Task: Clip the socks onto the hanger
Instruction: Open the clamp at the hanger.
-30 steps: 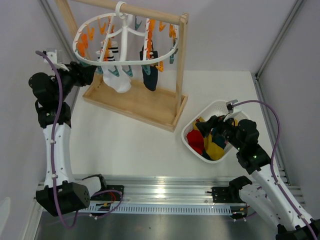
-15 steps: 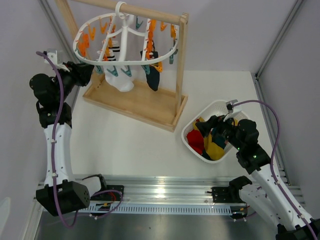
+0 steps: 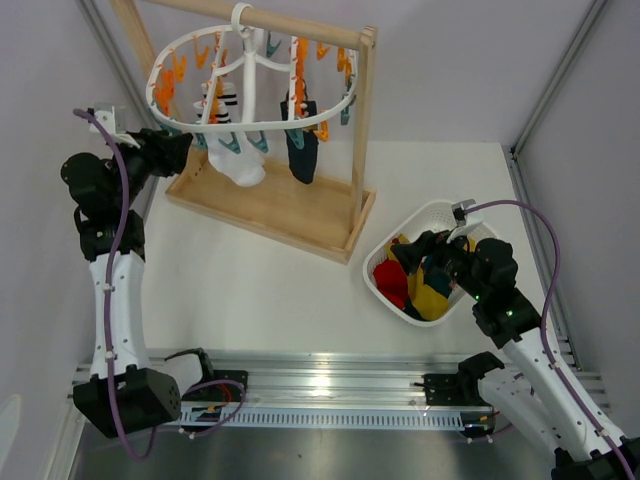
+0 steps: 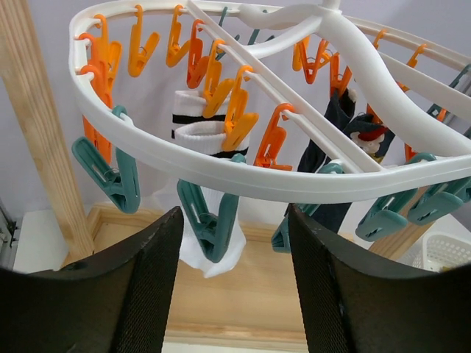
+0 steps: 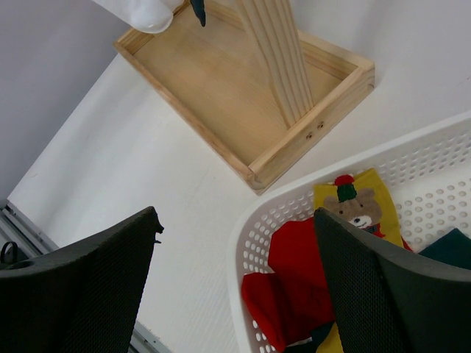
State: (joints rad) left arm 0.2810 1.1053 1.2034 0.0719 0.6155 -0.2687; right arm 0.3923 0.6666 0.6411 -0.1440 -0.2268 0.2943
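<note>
The white oval hanger point(image 3: 250, 125) hangs from the wooden rack, with orange and teal pegs. A white black-striped sock point(image 3: 238, 160) and a navy sock point(image 3: 299, 150) are clipped to it; both show in the left wrist view, the white sock point(image 4: 210, 140) and the navy sock point(image 4: 331, 154). My left gripper point(image 3: 183, 146) is open and empty at the hanger's left rim point(image 4: 221, 165). Red point(image 3: 390, 282) and yellow point(image 3: 432, 298) socks lie in the white basket point(image 3: 400, 240). My right gripper point(image 3: 425, 250) is open and empty above the basket; the red sock point(image 5: 294, 279) lies below its fingers.
The wooden rack's base tray point(image 3: 270, 205) and upright post point(image 3: 362, 130) stand between the arms. The basket rim point(image 5: 243, 243) sits near the tray's corner point(image 5: 257, 176). A yellow bear-print sock point(image 5: 357, 206) and a teal one point(image 5: 449, 246) lie in the basket.
My left gripper has hardly moved at the hanger's left rim, and the hanger has swung a little. The right arm has not moved.
</note>
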